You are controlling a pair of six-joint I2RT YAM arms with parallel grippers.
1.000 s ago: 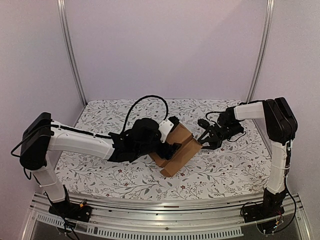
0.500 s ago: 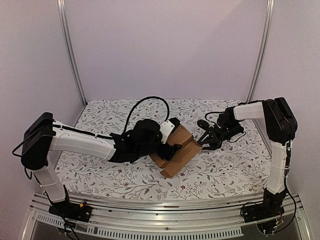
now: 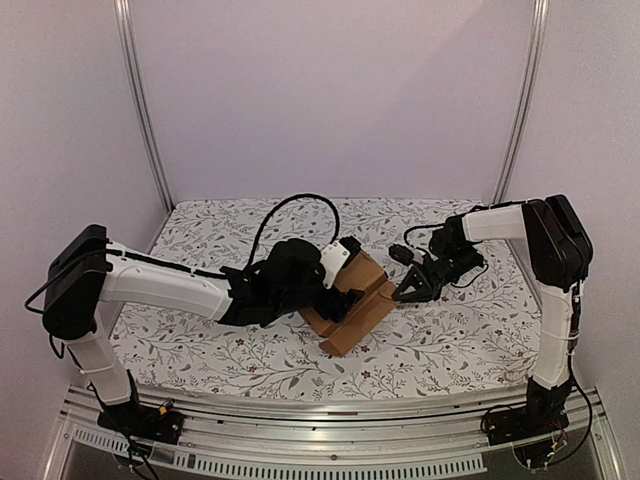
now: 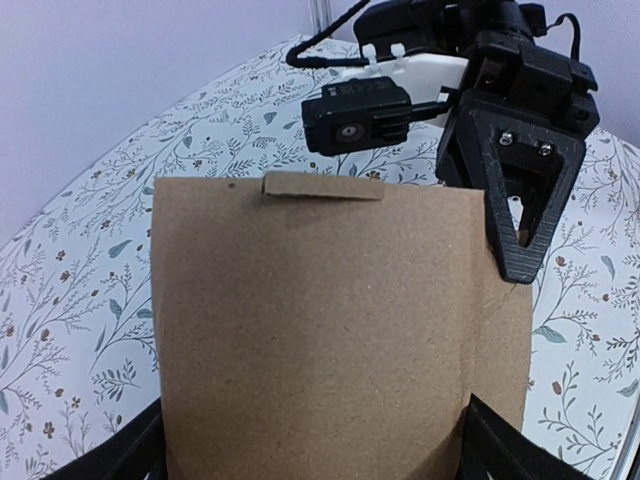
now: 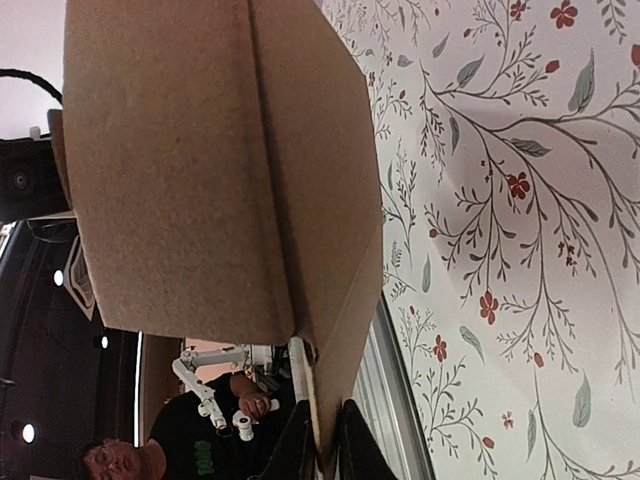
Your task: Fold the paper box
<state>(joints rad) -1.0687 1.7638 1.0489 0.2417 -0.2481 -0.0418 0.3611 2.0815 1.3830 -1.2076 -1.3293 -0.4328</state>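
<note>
The paper box lies about the middle of the worktop, partly formed, with 1 brown panel raised and its long side slanting toward the near left corner. We have 2 arms on it, 1 from each side.

The left gripper reaches in from the left edge. Its fingers are spread wide on either side of the upright panel. We cannot tell whether they press on the cardboard or only bracket it. A small tab stands up at that panel's top edge.

The right gripper is at the box's right end. A second ago its jaws stood about half apart beside the flap. Now they have drawn in until only the thin edge of the cardboard lies between the fingers, so we take it as pinching that flap.

We judge that the right arm has gone from approaching to holding. If so, it can now swing the flap over while the left side steadies the box. The pinch sits at the very rim, so the board may slip or crease.
</note>
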